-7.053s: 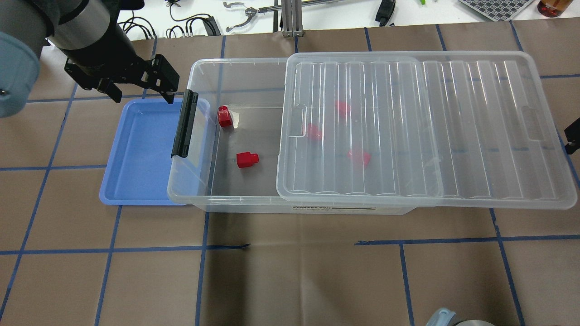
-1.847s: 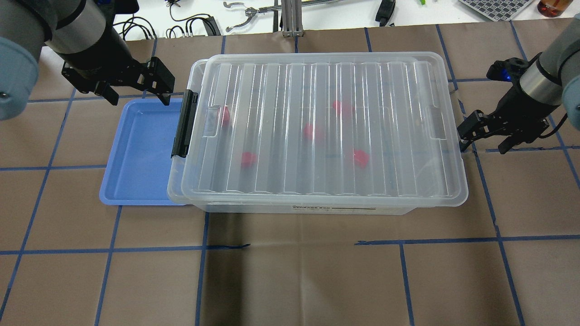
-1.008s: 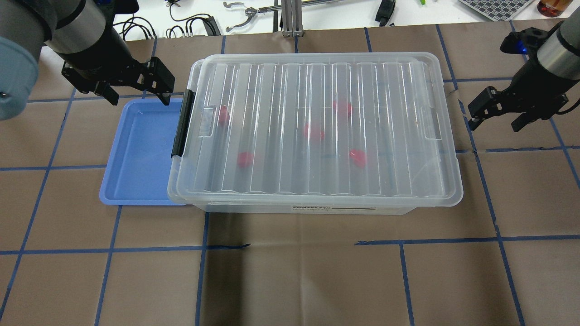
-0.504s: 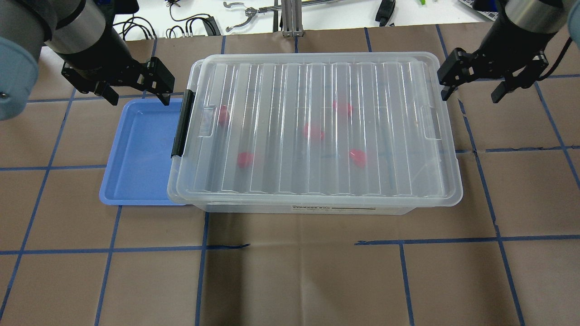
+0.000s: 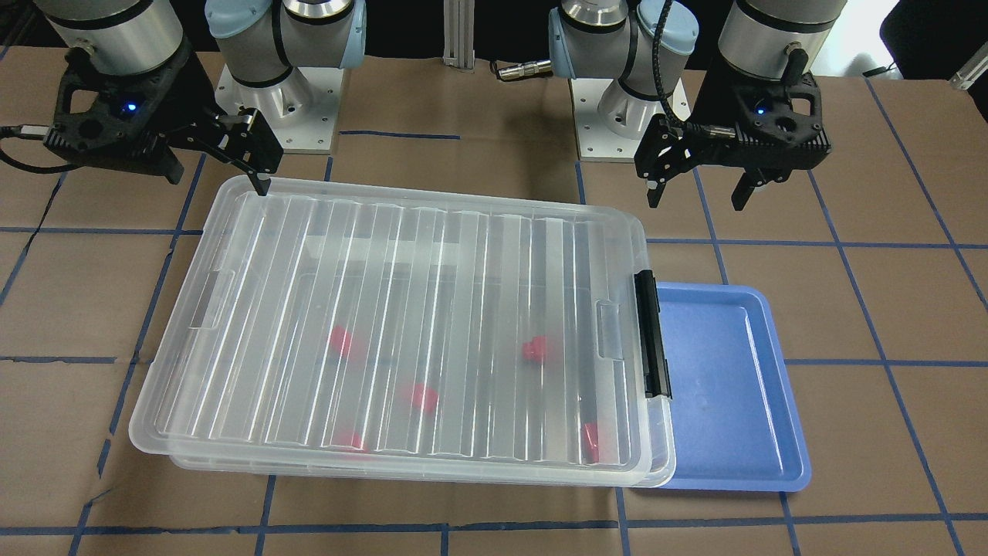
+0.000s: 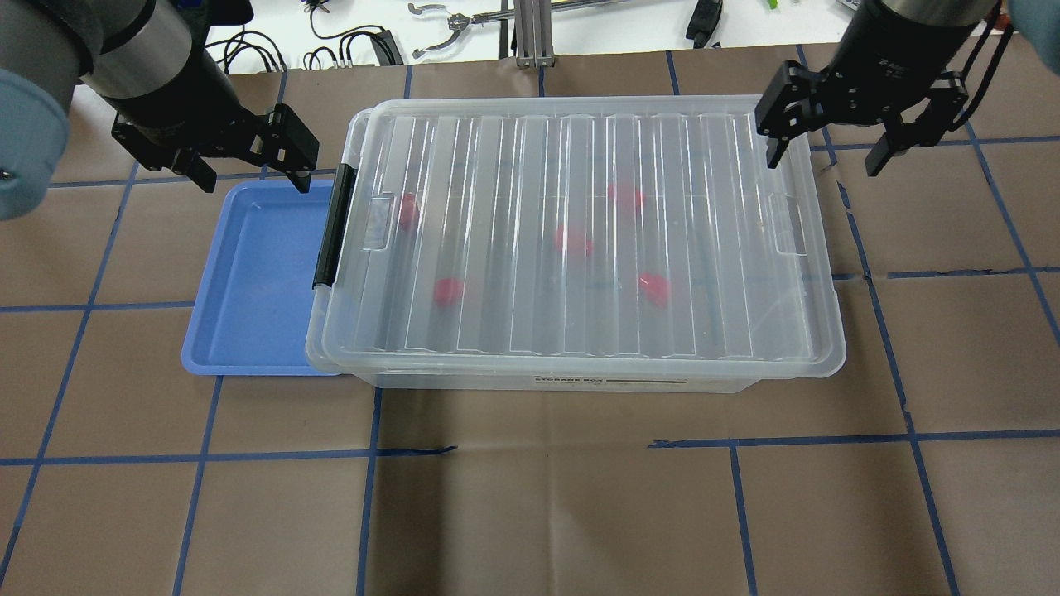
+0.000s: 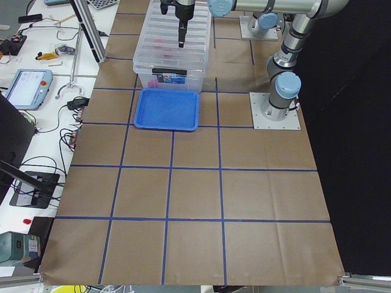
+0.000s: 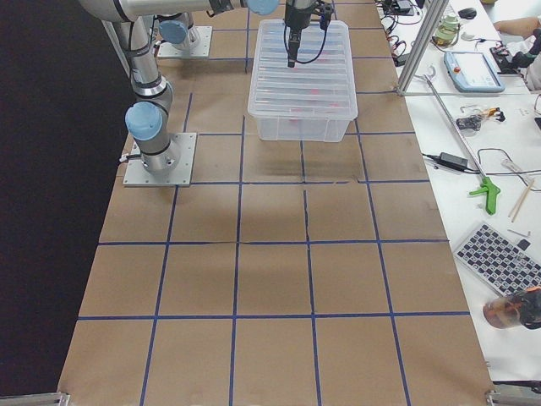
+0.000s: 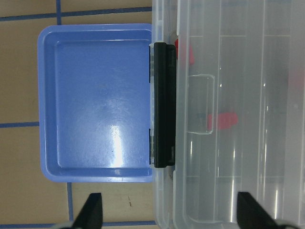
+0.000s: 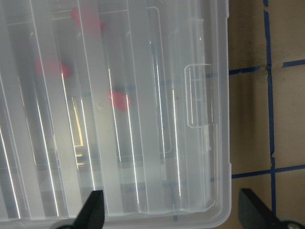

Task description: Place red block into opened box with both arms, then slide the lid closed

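Observation:
Several red blocks [image 6: 448, 290] lie inside the clear box [image 6: 530, 382], blurred beneath the ridged lid [image 6: 513, 165], which covers the whole box up to the black clip [image 6: 335, 225]. My left gripper [image 6: 248, 165] hangs open over the far edge of the blue tray, holding nothing. In the left wrist view, the left gripper [image 9: 171, 214] looks down on the clip and a red block [image 9: 223, 120]. My right gripper [image 6: 824, 157] is open and empty above the lid's right end. From the right wrist view, the right gripper [image 10: 174, 212] sees that end and a red block [image 10: 118, 100].
A blue tray [image 6: 257, 273] sits against the box's clip side with nothing in it. Brown paper with blue tape lines covers the table [image 6: 530, 497]. Tools and cables lie on the white bench [image 6: 464, 25] beyond the far edge.
The lid has slid left until it covers the box. My right gripper has left the lid's right end and moved up above it. The left arm has stayed put.

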